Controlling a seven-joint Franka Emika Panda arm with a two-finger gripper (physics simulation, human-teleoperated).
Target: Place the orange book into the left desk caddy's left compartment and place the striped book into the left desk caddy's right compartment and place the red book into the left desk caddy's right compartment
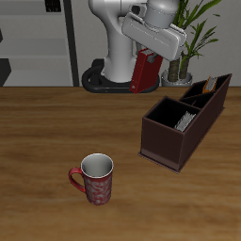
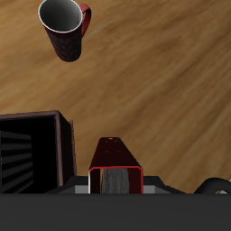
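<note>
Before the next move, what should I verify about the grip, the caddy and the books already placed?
1. Small dark red book clamped in the gripper: ok.
2. Book over the long dark brown desk caddy: not ok, it hangs farther back.
3. Wide, low right compartment has room: ok.
4. Thin grey striped book inside it: ok.
5. Small orange book in the tall slanted left compartment: ok.
6. Red patterned mug off the path: ok.

A wooden table (image 1: 56, 122) with warm brown grain fills most of the scene. Behind it, toward eleven o'clock, stands a pale grey shelving unit (image 1: 38, 38) with horizontal shelves. At one o'clock a green leafy potted plant (image 1: 200, 28) rises against a light grey wall (image 1: 231, 47). The light is soft and even, with faint shadows on the wood.
</note>
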